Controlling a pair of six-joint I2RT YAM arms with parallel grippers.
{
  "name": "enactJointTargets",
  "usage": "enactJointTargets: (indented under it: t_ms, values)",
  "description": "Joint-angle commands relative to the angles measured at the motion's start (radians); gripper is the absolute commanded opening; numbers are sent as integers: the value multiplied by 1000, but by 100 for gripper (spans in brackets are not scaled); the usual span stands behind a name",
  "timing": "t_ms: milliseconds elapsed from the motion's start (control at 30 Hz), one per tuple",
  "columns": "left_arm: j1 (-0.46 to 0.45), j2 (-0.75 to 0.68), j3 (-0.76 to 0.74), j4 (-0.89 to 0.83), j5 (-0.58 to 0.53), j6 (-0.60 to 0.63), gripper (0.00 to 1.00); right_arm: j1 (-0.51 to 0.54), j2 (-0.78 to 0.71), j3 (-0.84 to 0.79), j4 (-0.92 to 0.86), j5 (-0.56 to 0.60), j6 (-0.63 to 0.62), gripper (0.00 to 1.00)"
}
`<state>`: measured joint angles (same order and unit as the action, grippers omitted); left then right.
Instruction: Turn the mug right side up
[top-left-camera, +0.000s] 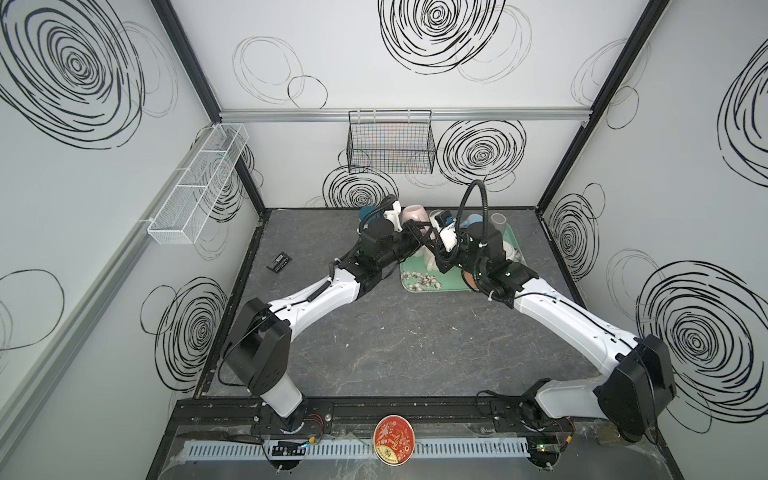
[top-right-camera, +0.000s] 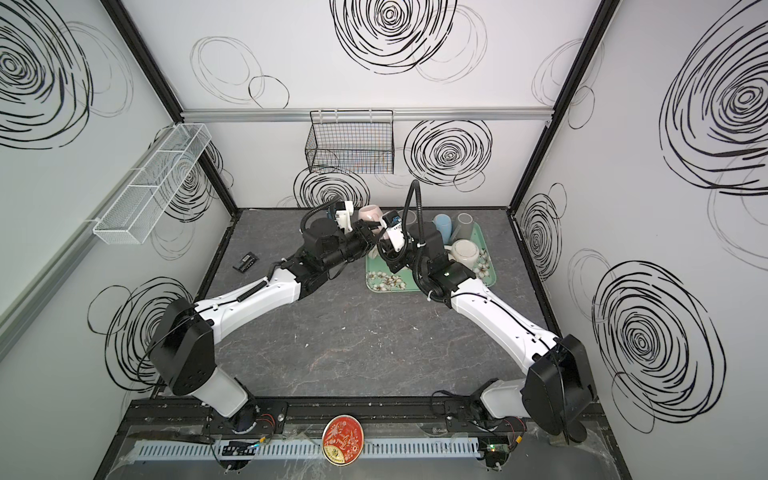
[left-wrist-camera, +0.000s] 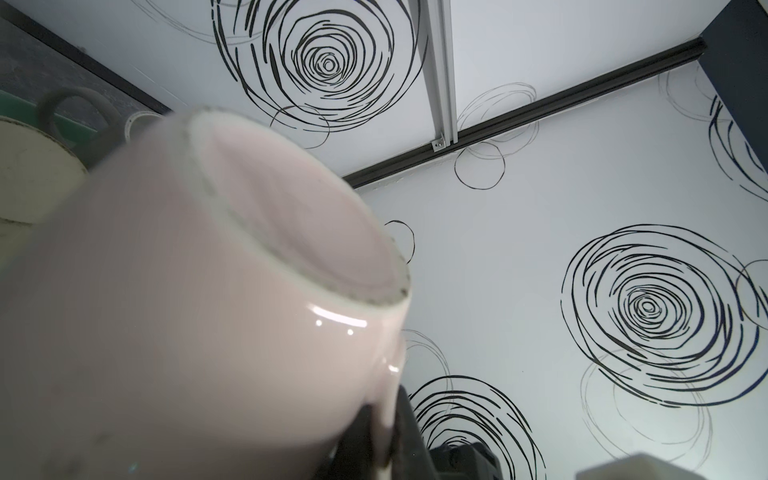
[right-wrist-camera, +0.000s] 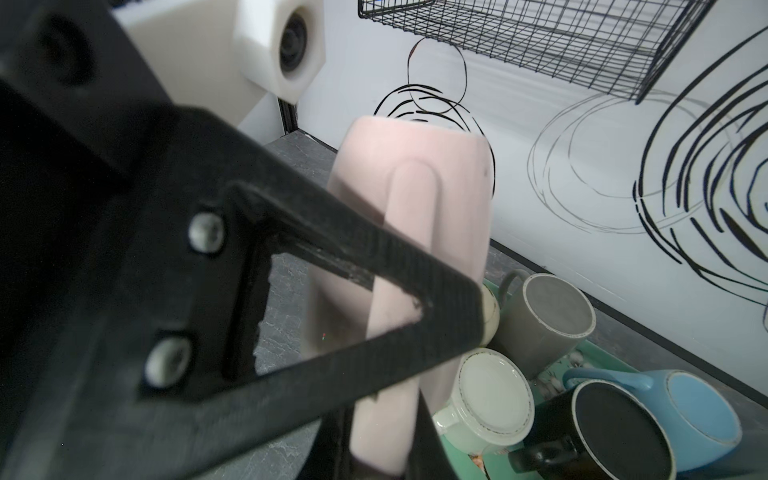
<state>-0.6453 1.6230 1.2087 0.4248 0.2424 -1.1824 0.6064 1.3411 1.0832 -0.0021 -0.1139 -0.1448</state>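
A pink mug (top-left-camera: 415, 216) (top-right-camera: 371, 214) hangs in the air over the back left corner of the green tray (top-left-camera: 419, 280), tilted, with its base (left-wrist-camera: 291, 216) upward. My left gripper (top-left-camera: 409, 228) (left-wrist-camera: 384, 428) is shut on a thin pink part at the mug's side. My right gripper (top-left-camera: 426, 241) (right-wrist-camera: 380, 449) is shut on the lower end of the mug's handle (right-wrist-camera: 409, 216). In the right wrist view a finger of the left gripper (right-wrist-camera: 374, 257) crosses in front of the handle. The mug's mouth is hidden.
On the tray stand upside-down mugs: grey (right-wrist-camera: 544, 316), cream (right-wrist-camera: 494, 395), black (right-wrist-camera: 615, 432) and blue (right-wrist-camera: 702, 411). A small black device (top-left-camera: 279, 262) lies at the table's left. A black wire basket (top-left-camera: 390, 141) hangs on the back wall, a white mesh basket (top-left-camera: 199, 183) on the left wall.
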Motion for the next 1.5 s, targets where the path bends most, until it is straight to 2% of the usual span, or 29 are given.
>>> enactJointTargets:
  t_ms: [0,133,233,333,567,800,900,967,1167,1200,1267,1333,1467]
  values:
    - [-13,-43,10,-11,95,12,9,0,-63,-6,128,-52,-130,0]
    - [-4,-47,22,-31,113,22,29,0,-67,1,116,-75,-166,0]
    - [6,-59,22,-46,119,37,36,-3,-67,10,108,-92,-161,0]
    - [19,-73,23,-63,131,57,40,-18,-41,71,23,-154,-132,0]
    - [85,-118,33,-121,206,104,42,-65,-15,134,-50,-278,-79,0]
    - [179,-152,122,-273,313,279,43,-161,13,219,-156,-461,-39,0]
    - [234,-148,211,-371,366,450,42,-196,26,259,-224,-521,-43,0]
    - [263,-129,296,-477,394,618,41,-207,28,275,-265,-543,-61,0]
    - [253,-64,474,-696,487,1205,36,-213,31,303,-377,-570,-110,0]
    - [242,-51,496,-741,524,1341,37,-212,28,302,-386,-572,-116,0]
    - [207,-25,542,-867,525,1605,43,-211,21,299,-405,-571,-123,0]
    - [162,12,599,-996,459,1800,52,-211,20,305,-433,-575,-133,0]
    - [120,75,654,-1076,443,1913,59,-200,24,318,-496,-586,-157,0]
